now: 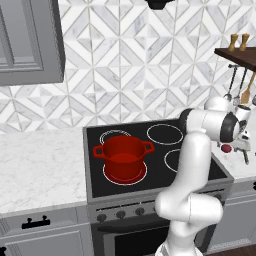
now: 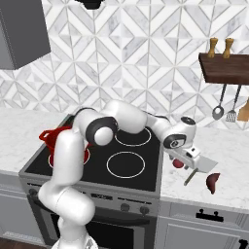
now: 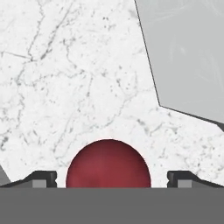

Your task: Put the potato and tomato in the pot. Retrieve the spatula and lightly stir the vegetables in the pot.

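The tool [image 3: 112, 179] is hovering spread around the tomato [image 3: 108, 164] on the worktop [image 3: 65, 87], beside the spatula [image 3: 188, 52]. The pot [image 1: 122, 157] is sitting on the stove; filling and stirring are judged undone.

the pot [image 1: 123, 157] stands on the front left burner of the stove [image 1: 150, 155], with marble counter [image 1: 35, 170] on the stove's left and more counter [image 2: 228, 194] on its right. the arm reaches over the stove to that right counter, where the gripper [image 2: 187, 156] hangs low over the tomato [image 2: 178, 163], which lies just beside the stove's edge. in the hand view the tomato [image 3: 108, 164] sits between the two finger tips, with the spatula [image 3: 188, 57] blade lying on the counter beyond it and to the right. from the right base view the spatula [image 2: 199, 168] lies just right of the tomato, and the potato [image 2: 212, 182] rests farther right and nearer the front edge. a shelf [image 2: 226, 68] hangs on the wall behind, with utensils [image 2: 228, 109] hanging under it.
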